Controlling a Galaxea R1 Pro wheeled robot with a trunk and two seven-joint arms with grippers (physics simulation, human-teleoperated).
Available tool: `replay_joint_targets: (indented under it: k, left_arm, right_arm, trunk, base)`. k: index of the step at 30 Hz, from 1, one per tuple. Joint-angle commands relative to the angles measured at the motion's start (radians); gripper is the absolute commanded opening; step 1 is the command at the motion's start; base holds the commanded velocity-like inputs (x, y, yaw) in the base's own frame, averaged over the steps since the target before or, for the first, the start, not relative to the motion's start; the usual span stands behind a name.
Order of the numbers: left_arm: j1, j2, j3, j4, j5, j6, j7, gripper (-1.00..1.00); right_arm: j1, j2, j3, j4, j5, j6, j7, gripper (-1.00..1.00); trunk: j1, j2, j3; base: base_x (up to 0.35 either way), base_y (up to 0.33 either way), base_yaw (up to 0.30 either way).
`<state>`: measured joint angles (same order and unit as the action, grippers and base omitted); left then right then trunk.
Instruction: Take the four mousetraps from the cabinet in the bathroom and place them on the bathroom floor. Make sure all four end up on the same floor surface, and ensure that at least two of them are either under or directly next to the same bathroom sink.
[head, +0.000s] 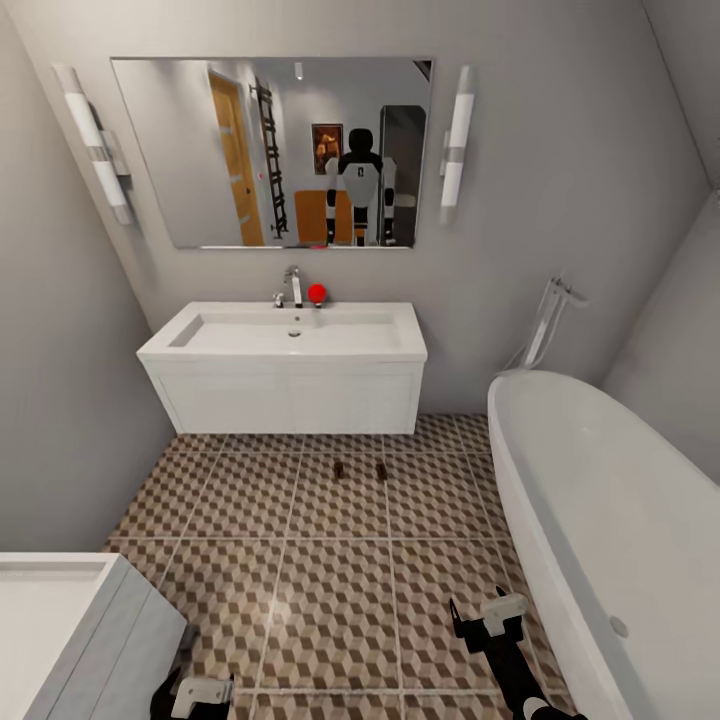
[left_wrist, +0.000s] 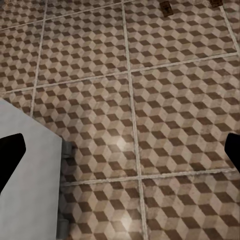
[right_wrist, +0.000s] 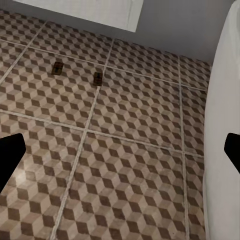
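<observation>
Two mousetraps lie on the bathroom floor (head: 330, 560), side by side with a small gap: left one (head: 338, 469), right one (head: 381, 469). Both sit just in front of the white wall-hung sink vanity (head: 290, 385), near but not under it.

Around them:
- Bathtub (head: 590, 500) along the right side, with a chrome fitting (head: 548, 320) on the wall behind it.
- A second white cabinet corner (head: 60, 630) at lower left, close to the left arm.
- On the sink: one faucet (head: 292, 287) and a red ball-like thing (head: 317, 292) beside it.
- Mirror (head: 272, 150) above, flanked by two tube lights; the robot shows reflected in it.
- Open tile lies between the arms and the traps.

Grippers:
- Left gripper (head: 200, 692) is low near the white cabinet. In the left wrist view its fingertips (left_wrist: 10, 150) stand wide apart, holding nothing (left_wrist: 120, 155).
- Right gripper (head: 488, 612) hangs just beside the tub wall, also spread and holding nothing (right_wrist: 120, 155).

View differences:
- Right wrist view shows both traps clearly (dark markings on dark brown boards) (right_wrist: 57, 67) (right_wrist: 98, 77), plus the vanity base and tub side.
- Left wrist view catches them at the frame edge (left_wrist: 165, 6) (left_wrist: 216, 2) and shows the grey-white cabinet face (left_wrist: 30, 185).
</observation>
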<state>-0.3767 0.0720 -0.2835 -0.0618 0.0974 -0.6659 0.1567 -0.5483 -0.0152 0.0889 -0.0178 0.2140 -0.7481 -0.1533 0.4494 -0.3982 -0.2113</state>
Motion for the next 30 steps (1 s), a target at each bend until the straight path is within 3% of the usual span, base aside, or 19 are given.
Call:
replay_joint_targets:
  k: [1, 30]
  left_arm:
    - [-0.001, 0.000, -0.009, 0.000, 0.010, -0.003, 0.001, 1.00]
    - [-0.001, 0.000, -0.008, 0.004, 0.010, -0.003, 0.001, 1.00]
  right_arm:
    - [-0.001, 0.000, 0.008, 0.001, 0.005, -0.001, -0.011, 1.00]
    - [-0.001, 0.000, 0.008, 0.001, 0.005, -0.002, -0.010, 1.00]
  trunk:
    - [0.001, -0.002, 0.000]
    - [0.001, -0.002, 0.047]
  base:
    - [0.000, 0.000, 0.000]
    - [0.000, 0.000, 0.000]
